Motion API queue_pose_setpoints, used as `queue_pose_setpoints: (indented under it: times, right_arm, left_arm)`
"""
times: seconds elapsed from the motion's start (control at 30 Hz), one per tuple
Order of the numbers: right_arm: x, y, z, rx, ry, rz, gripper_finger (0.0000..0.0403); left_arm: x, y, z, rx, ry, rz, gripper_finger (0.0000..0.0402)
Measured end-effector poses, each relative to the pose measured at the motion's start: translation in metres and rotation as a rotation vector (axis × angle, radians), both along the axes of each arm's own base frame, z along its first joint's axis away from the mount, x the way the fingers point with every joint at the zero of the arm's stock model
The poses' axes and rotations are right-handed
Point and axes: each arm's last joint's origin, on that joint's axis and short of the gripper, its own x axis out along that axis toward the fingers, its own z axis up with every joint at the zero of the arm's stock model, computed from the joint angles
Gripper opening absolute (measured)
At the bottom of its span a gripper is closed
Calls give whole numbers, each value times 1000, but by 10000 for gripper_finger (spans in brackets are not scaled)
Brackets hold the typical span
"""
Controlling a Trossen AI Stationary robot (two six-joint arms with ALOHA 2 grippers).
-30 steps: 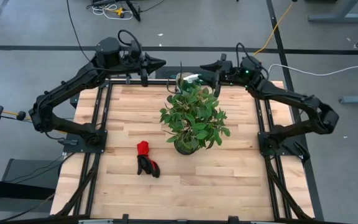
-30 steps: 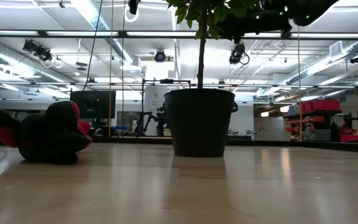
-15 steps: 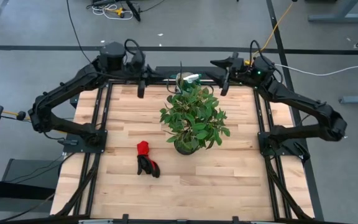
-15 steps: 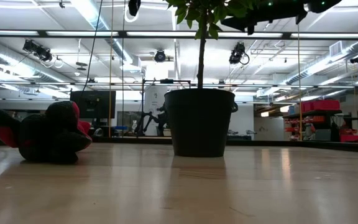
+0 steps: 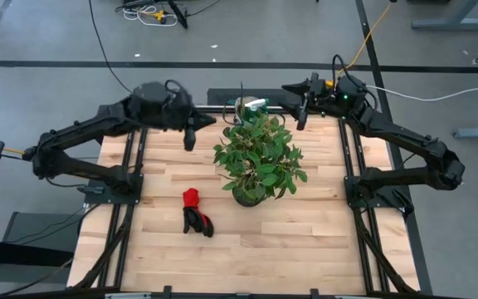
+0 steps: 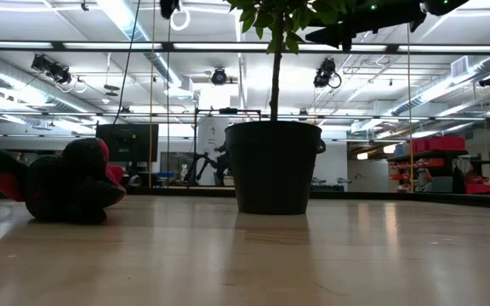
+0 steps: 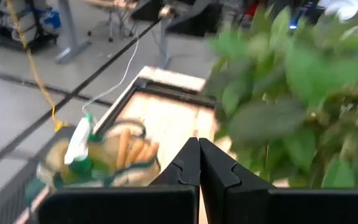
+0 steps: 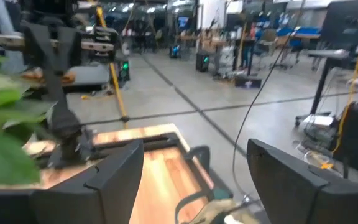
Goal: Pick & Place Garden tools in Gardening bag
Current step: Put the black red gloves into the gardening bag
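Note:
The tan gardening bag (image 5: 244, 108) stands at the table's far edge behind the potted plant (image 5: 260, 158). In the left wrist view, the bag (image 7: 114, 169) holds wooden tool handles (image 7: 132, 148) and a green spray bottle (image 7: 79, 144). The red-and-black gloves (image 5: 196, 212) lie on the table left of the pot. They also show in the low view (image 6: 66, 183). My left gripper (image 5: 191, 141) is shut and empty, in the air left of the plant. My right gripper (image 5: 292, 105) is open and empty, in the air just right of the bag.
The plant's dark pot (image 6: 275, 166) stands mid-table, and its foliage spreads wide in front of the bag. Bare wooden table (image 5: 305, 241) lies near and to the right of the pot. The arms' frame rails run along both table sides.
My left gripper has swung from the far edge beside the bag toward the near edge, and now points mostly level, left of the plant. My right gripper has drawn back a little from the bag toward the right and has risen.

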Motion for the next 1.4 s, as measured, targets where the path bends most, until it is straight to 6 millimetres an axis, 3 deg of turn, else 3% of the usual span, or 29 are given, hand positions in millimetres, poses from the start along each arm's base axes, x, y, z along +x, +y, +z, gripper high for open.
queue_pose_setpoints:
  times: [0.17,0.37,0.7,1.13,1.4]
  right_arm:
    - [-11,9,4,-6,27,26,280]
    - [-31,25,14,25,17,60,248]
    - [-60,48,29,31,-33,-2,154]
    - [-63,67,33,32,-42,55,14]
    - [-68,87,38,2,-72,119,2]
  left_arm:
    - [-21,-14,-26,-38,-50,52,1]
    - [-41,-24,-40,-62,-72,61,1]
    - [-42,-30,-41,-34,-65,86,1]
    - [-43,-29,-42,-31,-56,116,2]
    - [-43,-28,-41,-43,-65,147,2]
